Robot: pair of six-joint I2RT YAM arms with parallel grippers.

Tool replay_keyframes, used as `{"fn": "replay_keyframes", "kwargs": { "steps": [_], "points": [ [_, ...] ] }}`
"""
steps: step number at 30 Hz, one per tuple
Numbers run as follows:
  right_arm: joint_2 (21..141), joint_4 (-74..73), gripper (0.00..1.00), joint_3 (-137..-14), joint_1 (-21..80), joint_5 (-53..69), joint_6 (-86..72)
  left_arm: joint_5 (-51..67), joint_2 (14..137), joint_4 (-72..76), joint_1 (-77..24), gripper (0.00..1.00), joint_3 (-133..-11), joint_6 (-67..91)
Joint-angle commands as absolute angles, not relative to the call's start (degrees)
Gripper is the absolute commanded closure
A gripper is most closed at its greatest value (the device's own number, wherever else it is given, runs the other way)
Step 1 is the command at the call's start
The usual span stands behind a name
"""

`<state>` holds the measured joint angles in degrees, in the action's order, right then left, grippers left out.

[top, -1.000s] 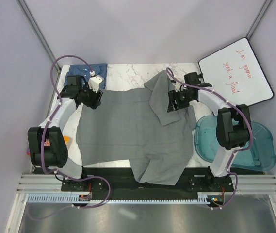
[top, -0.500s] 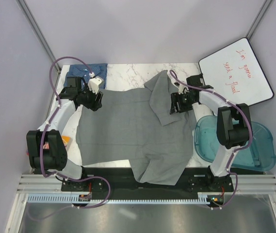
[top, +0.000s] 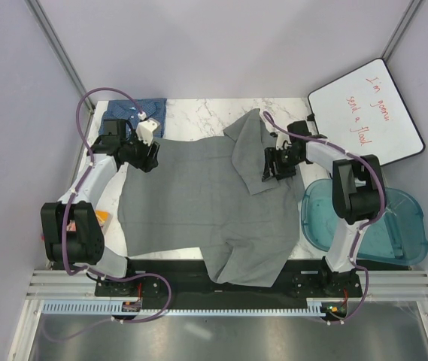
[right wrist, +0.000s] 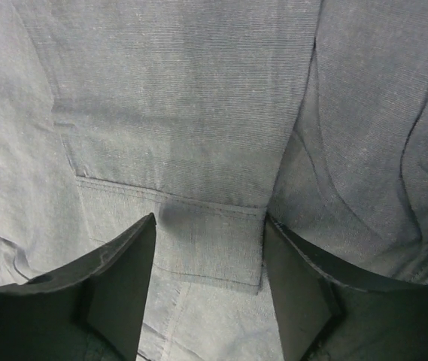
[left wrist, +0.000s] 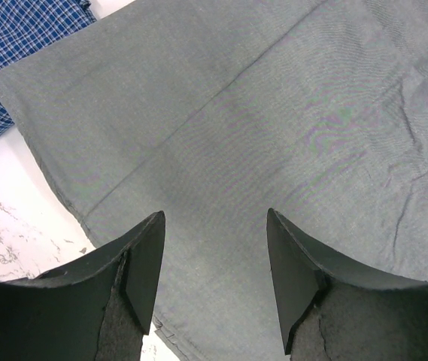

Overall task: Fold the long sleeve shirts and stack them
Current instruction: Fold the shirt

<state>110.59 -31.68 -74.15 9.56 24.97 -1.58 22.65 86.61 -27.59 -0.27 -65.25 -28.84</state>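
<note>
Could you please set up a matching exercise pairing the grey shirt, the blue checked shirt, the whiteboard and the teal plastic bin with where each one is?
1. grey shirt
2. blue checked shirt
3. whiteboard
4. teal plastic bin

A. far left corner of the table
B. propped at far right, red writing
C. spread across the middle
D. near right, off the table's edge

Pairs: 1-C, 2-A, 3-B, 4-D
</note>
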Motion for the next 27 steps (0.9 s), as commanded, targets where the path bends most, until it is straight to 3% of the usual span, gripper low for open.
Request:
{"fn": "replay_keyframes", "kwargs": {
  "steps": [1,9,16,27],
  "points": [
    [110.92,-30.76,0.38,-73.30,9.14,27.24,-3.16,24.17,83.50,-27.51,-0.09,0.37,-66.27,-26.81],
    [98.27,-22.51,0.99,-74.61,8.52,44.11,-7.55,24.61,83.06,-27.77,-0.09,0.37,-67.15,-24.53],
    [92.47,-18.73,1.00,-89.10,8.35,48.77,-15.62,23.82,85.16,-28.21,1.84,0.38,-72.15,-23.20],
    [81.31,-6.77,1.00,-90.36,8.35,49.22,-27.86,24.43,88.06,-27.78,4.91,0.40,-78.04,-25.04]
  ]
}}
